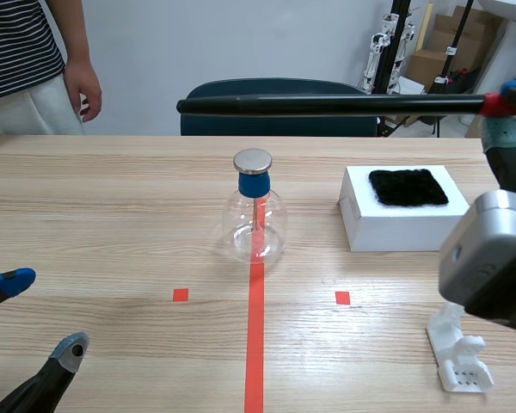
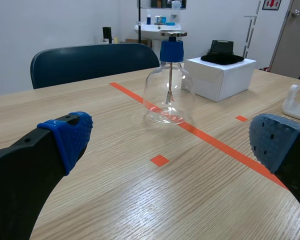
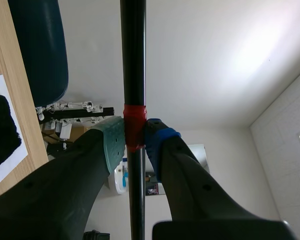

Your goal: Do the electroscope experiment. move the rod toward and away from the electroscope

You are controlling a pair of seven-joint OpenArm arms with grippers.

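Right gripper [image 3: 135, 136] was clamped on the smooth black rod [image 1: 327, 105] at its red band, held level, well clear above the round glass electroscope [image 1: 254, 219] mid-table. Left gripper [image 2: 172, 140] sat spread apart by the near edge.

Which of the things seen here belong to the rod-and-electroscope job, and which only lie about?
For the job: rod, held in the right gripper; electroscope; white box with black fur on top; white stand.
Lying about: chair.
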